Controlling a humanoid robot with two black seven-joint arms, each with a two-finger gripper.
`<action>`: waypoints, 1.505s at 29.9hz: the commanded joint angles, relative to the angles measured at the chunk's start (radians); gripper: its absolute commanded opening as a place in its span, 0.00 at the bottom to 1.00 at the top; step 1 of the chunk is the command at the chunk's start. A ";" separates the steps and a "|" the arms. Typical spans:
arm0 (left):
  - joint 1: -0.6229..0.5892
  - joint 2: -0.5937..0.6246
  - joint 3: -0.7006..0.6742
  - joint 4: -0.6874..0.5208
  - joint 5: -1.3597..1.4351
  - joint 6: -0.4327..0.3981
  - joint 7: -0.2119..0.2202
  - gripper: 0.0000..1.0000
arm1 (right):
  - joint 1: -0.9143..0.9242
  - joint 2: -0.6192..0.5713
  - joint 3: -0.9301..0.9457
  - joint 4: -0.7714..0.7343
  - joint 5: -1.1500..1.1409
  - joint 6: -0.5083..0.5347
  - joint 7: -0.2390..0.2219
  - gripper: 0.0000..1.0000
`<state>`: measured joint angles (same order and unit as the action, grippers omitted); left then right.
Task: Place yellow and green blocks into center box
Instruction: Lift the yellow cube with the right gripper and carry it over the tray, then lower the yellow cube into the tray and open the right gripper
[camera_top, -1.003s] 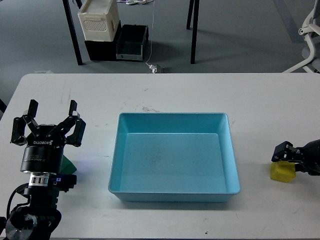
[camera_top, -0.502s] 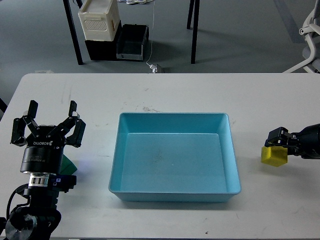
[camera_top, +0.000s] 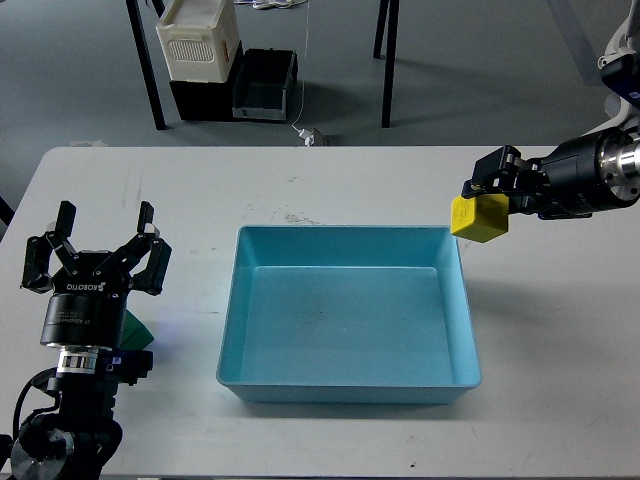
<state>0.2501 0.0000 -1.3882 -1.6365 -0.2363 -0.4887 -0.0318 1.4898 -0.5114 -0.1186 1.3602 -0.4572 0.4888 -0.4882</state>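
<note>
My right gripper (camera_top: 487, 192) is shut on the yellow block (camera_top: 479, 217) and holds it in the air just past the far right corner of the light blue box (camera_top: 348, 384). The box sits in the middle of the white table and has nothing in it. My left gripper (camera_top: 98, 243) is open and upright at the table's left side. The green block (camera_top: 137, 330) lies on the table behind my left arm, mostly hidden by it.
The white table (camera_top: 340, 185) ends close behind the box. Beyond it on the floor stand black table legs (camera_top: 147, 75), a white crate (camera_top: 198, 38) on black bins, and a white chair base (camera_top: 615, 90) at the far right.
My right gripper has lifted the yellow block from the table at the right edge and carried it up and to the left, towards the box's far right corner. The left arm has not moved.
</note>
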 joint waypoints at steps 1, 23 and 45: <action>-0.002 0.000 0.000 0.000 0.000 0.000 0.001 1.00 | -0.060 0.138 -0.032 -0.067 -0.011 0.000 0.000 0.00; -0.003 0.000 0.000 0.000 0.000 0.000 0.001 1.00 | -0.151 0.511 -0.041 -0.366 -0.049 -0.006 0.000 0.00; -0.005 0.000 0.041 0.000 0.002 0.000 0.000 1.00 | -0.138 0.511 0.010 -0.375 0.015 0.000 0.000 1.00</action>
<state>0.2455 0.0000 -1.3469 -1.6367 -0.2344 -0.4887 -0.0324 1.3450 0.0000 -0.1249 0.9866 -0.4561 0.4887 -0.4887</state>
